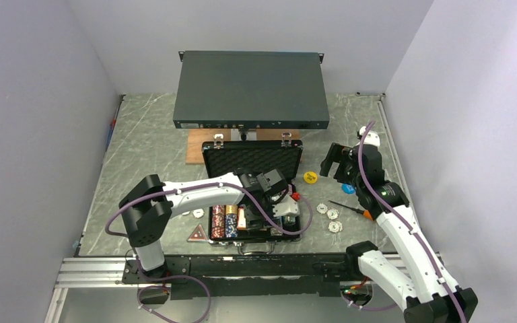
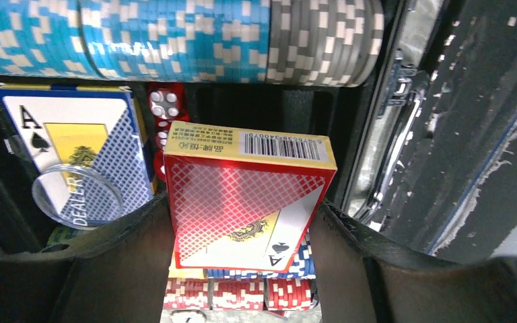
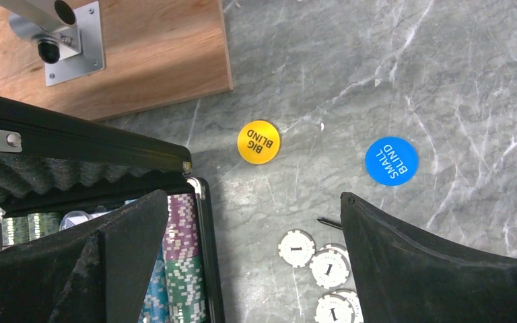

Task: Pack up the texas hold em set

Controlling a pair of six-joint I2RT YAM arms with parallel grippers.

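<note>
Yellow BIG BLIND disc [image 3: 258,142] and blue SMALL BLIND disc [image 3: 391,161] lie on marble tabletop [image 3: 478,81] beside the open briefcase [image 3: 74,138].

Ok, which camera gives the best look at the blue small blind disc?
The right wrist view: the blue disc lies flat on the table, unobstructed, its SMALL BLIND lettering readable. The top external view shows only a blue sliver beside the right arm. The left wrist view looks into the case and misses it.

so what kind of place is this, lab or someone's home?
Likely a lab robot cell: plain white walls box in a marble-look tabletop, the left arm and right arm sit on an aluminium rail, and a grey rack box stands at the back.
</note>
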